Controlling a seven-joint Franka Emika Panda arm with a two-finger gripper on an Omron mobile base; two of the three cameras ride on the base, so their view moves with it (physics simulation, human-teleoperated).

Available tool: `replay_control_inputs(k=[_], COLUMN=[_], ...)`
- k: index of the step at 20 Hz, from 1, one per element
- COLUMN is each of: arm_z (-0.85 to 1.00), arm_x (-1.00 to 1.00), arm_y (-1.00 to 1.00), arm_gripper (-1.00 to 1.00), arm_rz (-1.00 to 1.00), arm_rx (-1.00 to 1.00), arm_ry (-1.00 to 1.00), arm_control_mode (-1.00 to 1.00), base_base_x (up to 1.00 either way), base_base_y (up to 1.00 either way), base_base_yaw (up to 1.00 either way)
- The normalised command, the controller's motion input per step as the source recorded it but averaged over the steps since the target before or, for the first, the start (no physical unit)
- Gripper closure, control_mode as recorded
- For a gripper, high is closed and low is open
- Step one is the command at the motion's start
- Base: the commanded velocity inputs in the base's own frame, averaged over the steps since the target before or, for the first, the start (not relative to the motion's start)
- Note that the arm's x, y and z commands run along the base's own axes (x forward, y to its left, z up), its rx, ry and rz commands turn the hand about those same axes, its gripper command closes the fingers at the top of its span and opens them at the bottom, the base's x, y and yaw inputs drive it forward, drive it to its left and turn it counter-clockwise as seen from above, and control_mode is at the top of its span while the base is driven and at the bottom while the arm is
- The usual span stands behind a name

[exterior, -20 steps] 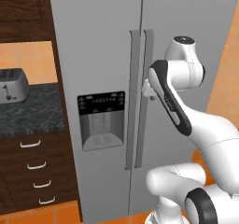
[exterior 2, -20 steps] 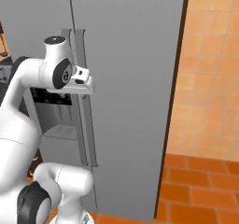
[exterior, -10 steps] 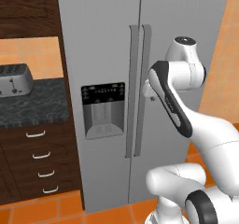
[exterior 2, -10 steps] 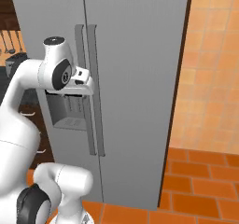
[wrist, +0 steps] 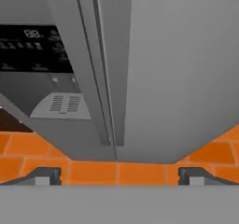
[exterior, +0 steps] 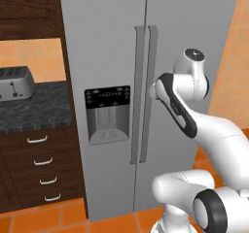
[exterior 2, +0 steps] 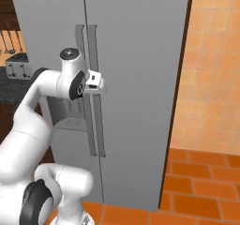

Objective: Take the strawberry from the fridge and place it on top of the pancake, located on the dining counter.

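The strawberry is presumably behind the closed doors of the fridge (exterior: 146, 96), since both doors are flush and no berry can be seen. The pancake and the dining counter lie somewhere outside these pictures. The step in hand, judging from the scene, is getting to a door handle so the fridge can be opened.

The fridge's 2 long vertical handles (exterior: 145, 93) run side by side at the seam between the doors, with the black dispenser panel (exterior: 107, 114) on the left door. In the hand view the handles (wrist: 105, 78) rise toward the upper left, and the seam sits a little left of centre between the jaws.

The gripper (wrist: 119, 176) has its jaws spread wide and empty, the 2 tips at the bottom of the hand view well apart. In the right base view the hand (exterior 2: 93, 82) is just in front of the handles at about mid-height.

To do this well, the robot should pick 1 handle, most likely the right door's, and centre it between the jaws before closing, rather than straddling both bars. It should then pull along the door's arc, not straight back, to keep the grip from slipping. The base stands close, so the door may need room to swing past the arm.

At the left, a toaster (exterior: 14, 84) sits on the dark granite countertop (exterior: 34, 111) above the drawers (exterior: 41, 171).
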Motion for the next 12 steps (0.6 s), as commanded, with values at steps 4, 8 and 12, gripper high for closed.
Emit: replay_control_inputs(k=[4,8,12], arm_z=[-0.01,0.00,0.00], arm_x=[1.00,0.71,0.55], arm_y=[0.00,0.21,0.08], arm_gripper=[-1.00,-1.00,-1.00], arm_rz=[-0.03,-0.06,-0.02], arm_rx=[0.05,0.00,0.00], arm_ry=[-0.19,-0.08,0.00], arm_control_mode=[-1.00,-1.00,-1.00], base_base_x=[0.00,0.00,0.00], base_base_y=[0.00,0.00,0.00], base_base_yaw=[0.00,0.00,0.00])
